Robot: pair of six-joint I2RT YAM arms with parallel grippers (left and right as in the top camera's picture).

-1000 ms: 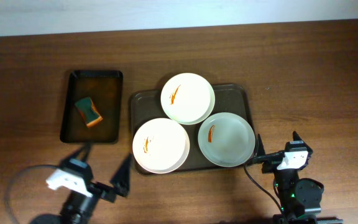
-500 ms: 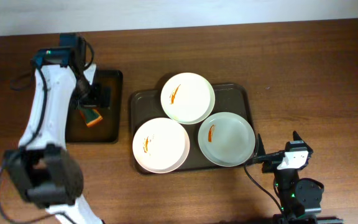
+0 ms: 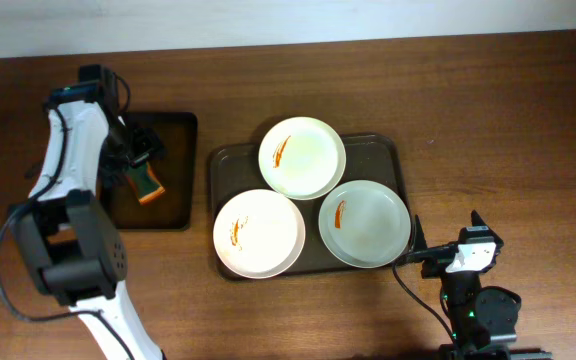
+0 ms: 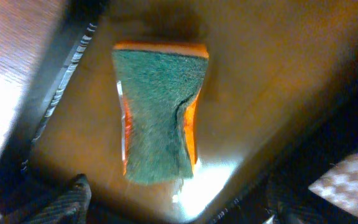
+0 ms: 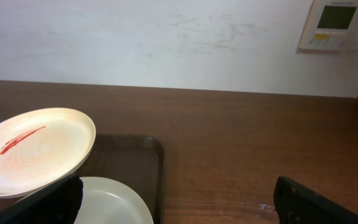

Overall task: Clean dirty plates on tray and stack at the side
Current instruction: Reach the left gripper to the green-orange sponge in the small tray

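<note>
Dark wood desk (image 3: 488,110). Right end effector (image 3: 446,232) sits at the near edge, fingers spread, empty. Beyond it is the tray (image 3: 392,152), holding a near cream plate (image 3: 258,233), a grey-green plate (image 3: 364,224) and a far cream plate (image 3: 302,157), all sauce-smeared. Far left, the left end effector (image 3: 140,148) is spread over the sponge (image 4: 160,118) in the black tray (image 3: 180,205).

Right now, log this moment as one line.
left fingers: open above sponge in black tray | right fingers: open, beside tray | dirty plates: three on tray, smeared
</note>
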